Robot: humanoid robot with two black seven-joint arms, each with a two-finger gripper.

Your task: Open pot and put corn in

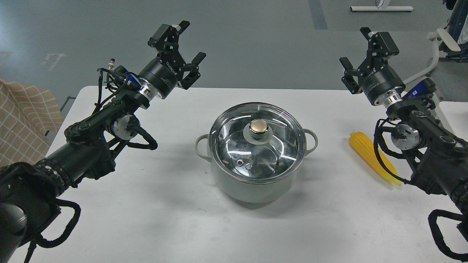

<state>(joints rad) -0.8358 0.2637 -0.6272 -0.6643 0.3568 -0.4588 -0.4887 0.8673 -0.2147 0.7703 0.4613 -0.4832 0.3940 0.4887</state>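
Note:
The pale grey-green pot (252,184) stands in the middle of the white table, with its glass lid (234,146) and brass-coloured knob (259,126) on top. The yellow corn (369,155) lies on the table to the pot's right, partly behind my right arm. My left gripper (191,41) is open and empty, raised above the table's far left, well away from the pot. My right gripper (354,45) is open and empty, raised above the far right, behind the corn.
The white table (146,219) ends at its far edge just behind both grippers. A checked cloth (22,120) lies off the table's left side. A white chair frame (437,47) stands behind my right arm.

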